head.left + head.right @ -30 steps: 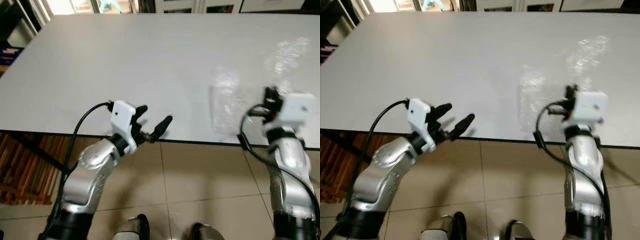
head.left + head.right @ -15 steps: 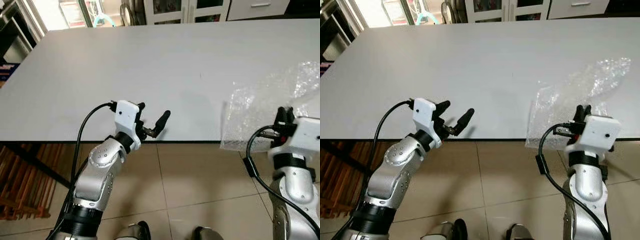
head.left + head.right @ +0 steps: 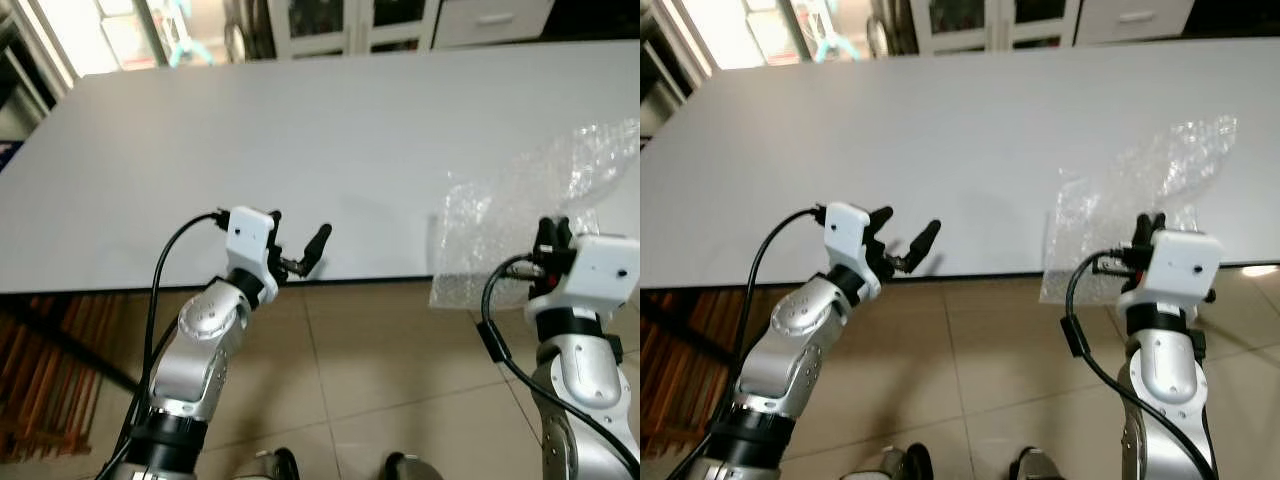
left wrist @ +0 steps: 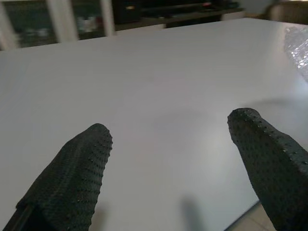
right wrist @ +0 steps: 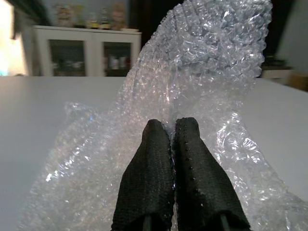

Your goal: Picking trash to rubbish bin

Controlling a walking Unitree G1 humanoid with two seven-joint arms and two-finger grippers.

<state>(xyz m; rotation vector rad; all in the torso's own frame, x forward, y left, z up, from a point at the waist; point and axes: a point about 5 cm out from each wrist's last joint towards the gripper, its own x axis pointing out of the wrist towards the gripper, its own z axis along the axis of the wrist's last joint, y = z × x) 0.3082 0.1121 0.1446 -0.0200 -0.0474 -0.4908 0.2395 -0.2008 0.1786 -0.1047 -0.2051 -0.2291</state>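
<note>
The crumpled sheet of clear bubble wrap lay at the near edge of the large white table, overhanging it. The right gripper was clenched on the sheet; the left gripper was released, holding nothing. Judged progress: trash gripped; carrying to a bin remained.

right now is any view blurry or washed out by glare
Both eye views are sharp, with bright window glare at the table's far left corner; left wrist view has sharp, in-focus fingers; right wrist view is crisp, with light sparkling on the bubble wrap.

The bubble wrap runs past the picture's right edge.
</note>
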